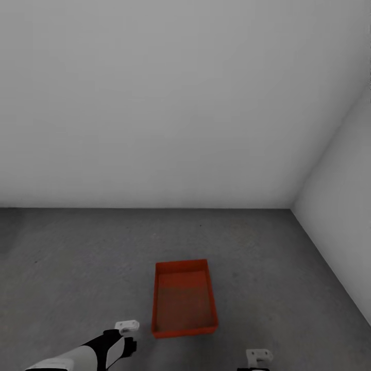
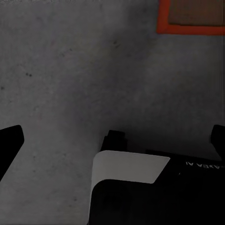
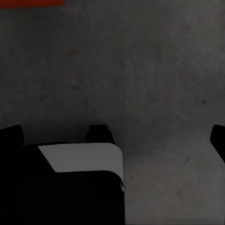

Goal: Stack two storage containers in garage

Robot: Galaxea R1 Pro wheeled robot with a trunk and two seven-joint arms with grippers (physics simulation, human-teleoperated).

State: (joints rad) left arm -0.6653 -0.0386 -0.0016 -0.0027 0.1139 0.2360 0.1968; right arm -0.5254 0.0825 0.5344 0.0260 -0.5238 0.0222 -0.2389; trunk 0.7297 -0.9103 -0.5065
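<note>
One orange-red storage container [image 1: 184,299] stands upright on the dark grey concrete floor [image 1: 77,268] of the garage, open top up and nothing visible inside. My left gripper [image 1: 128,340] hangs low just to its left and nearer me. My right gripper [image 1: 257,356] sits at the bottom edge, to the container's right. In the left wrist view a corner of the container [image 2: 187,30] shows beyond the open left gripper [image 2: 112,140], whose fingers hold nothing. The right gripper [image 3: 112,136] is also open and empty, and a sliver of the container [image 3: 30,2] shows at the frame edge.
A plain white wall [image 1: 154,103] closes the room ahead, and a second white wall [image 1: 345,206] runs along the right, meeting it in a corner. Bare concrete surrounds the container. Part of my own black and white body [image 2: 131,168] shows below each wrist camera.
</note>
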